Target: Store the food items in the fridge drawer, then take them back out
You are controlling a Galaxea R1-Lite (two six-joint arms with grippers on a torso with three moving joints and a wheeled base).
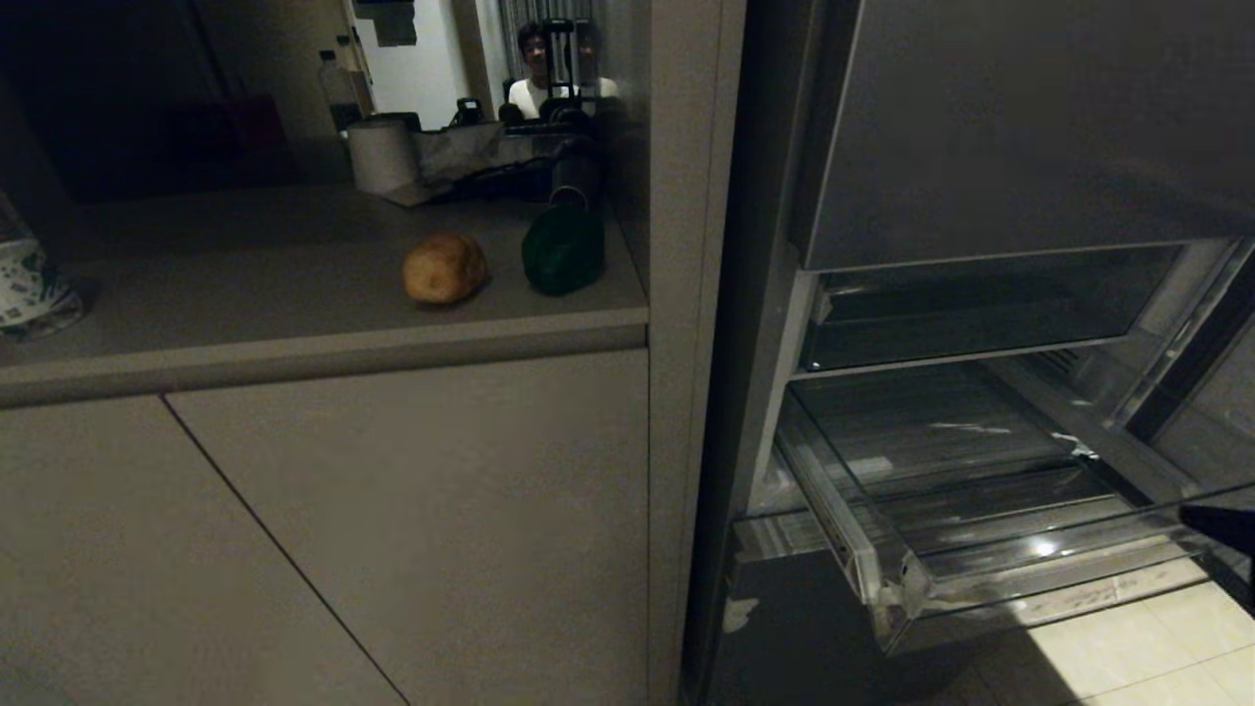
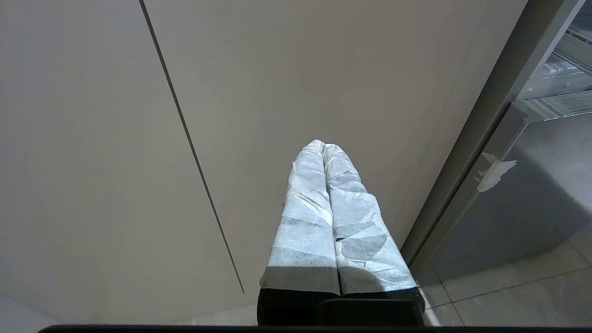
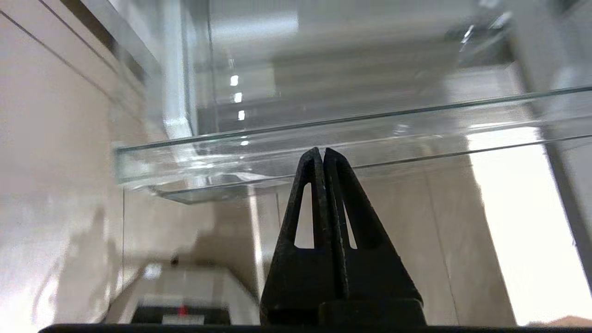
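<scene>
On the grey counter (image 1: 245, 284) a tan-brown potato (image 1: 444, 267) lies left of a dark green bell pepper (image 1: 563, 250). To the right, the clear fridge drawer (image 1: 887, 564) stands pulled out over the floor, and nothing shows inside it. My right gripper (image 1: 1201, 517) shows only as a dark tip at the far right, by the drawer's front. In the right wrist view the right gripper (image 3: 320, 150) is shut and empty, just before the drawer's clear front wall (image 3: 370, 134). My left gripper (image 2: 323, 145), tape-wrapped, is shut and empty, low before a cabinet door (image 2: 300, 69).
A white paper roll (image 1: 382, 155) and a water bottle (image 1: 335, 88) stand at the counter's back; a person (image 1: 537, 74) is behind. A patterned cup (image 1: 25, 284) sits far left. A tall grey door panel (image 1: 1029, 127) hangs above the drawer, a lower grey panel (image 1: 784, 637) under it.
</scene>
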